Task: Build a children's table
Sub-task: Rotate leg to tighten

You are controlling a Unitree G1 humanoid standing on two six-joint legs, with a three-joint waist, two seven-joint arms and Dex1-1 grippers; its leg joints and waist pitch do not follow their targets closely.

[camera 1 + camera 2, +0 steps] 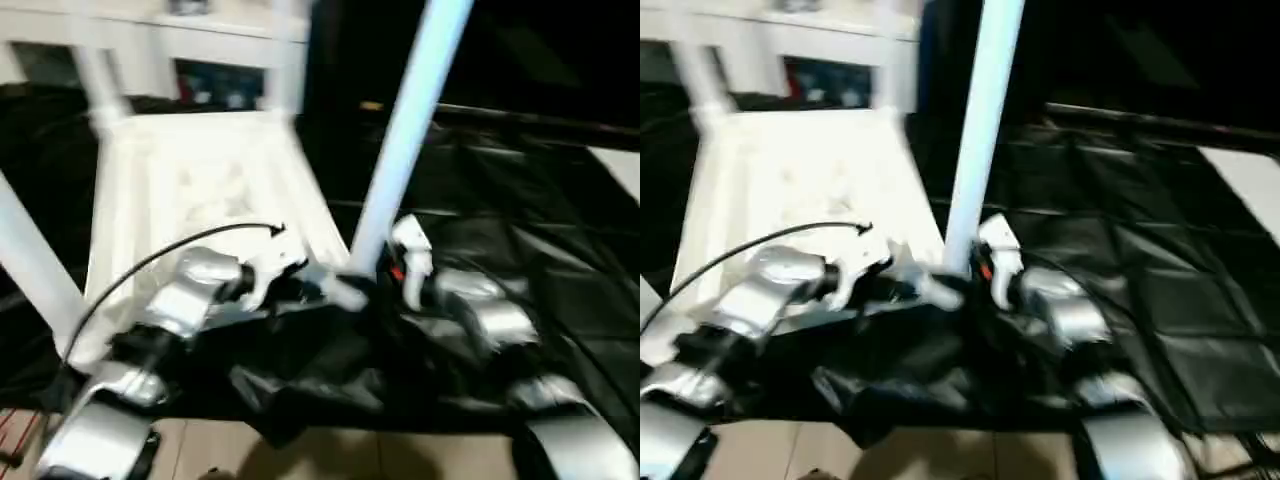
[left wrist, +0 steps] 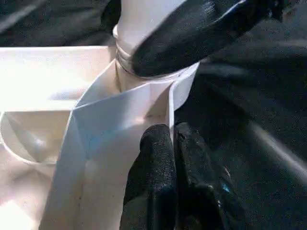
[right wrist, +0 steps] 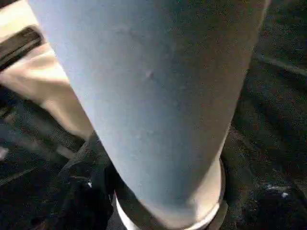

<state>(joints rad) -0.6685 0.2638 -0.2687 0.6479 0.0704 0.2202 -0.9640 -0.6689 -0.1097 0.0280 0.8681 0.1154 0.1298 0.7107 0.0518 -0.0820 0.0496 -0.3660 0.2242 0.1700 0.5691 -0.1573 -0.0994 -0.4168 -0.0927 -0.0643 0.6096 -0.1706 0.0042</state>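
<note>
So the left gripper (image 2: pixel 173 143) has its jaws closed, the two black fingers (image 2: pixel 153 172) one on each side of the thin rim wall by the corner socket of the white plastic children's table top (image 1: pixel 200 190). It's pinching that wall between its fingers. The right gripper (image 1: pixel 385 270) sits at the foot of the long white tapered tubular leg (image 1: pixel 405 130), just where the leg goes into that same near corner socket. One of its black fingers (image 2: pixel 192 33) lies across the base of the leg in the left wrist view, but I honestly can't tell whether the jaws are clamped on the leg or just around it with some slack.

The leg itself stands up out of the socket, tilted a bit toward the robot's right. The table top lies upside down, ribbed underside facing up, on crinkled black plastic sheeting (image 1: pixel 520 220) spread over the floor. Other white legs rise from its other corners: one at the far left (image 1: pixel 100 70), one far right (image 1: pixel 285 60) and one at the near left (image 1: pixel 35 260). A thin black cable (image 1: pixel 170 250) arcs over the silver left forearm (image 1: pixel 190 290). Behind the table stands a white cabinet (image 1: pixel 150 40).
</note>
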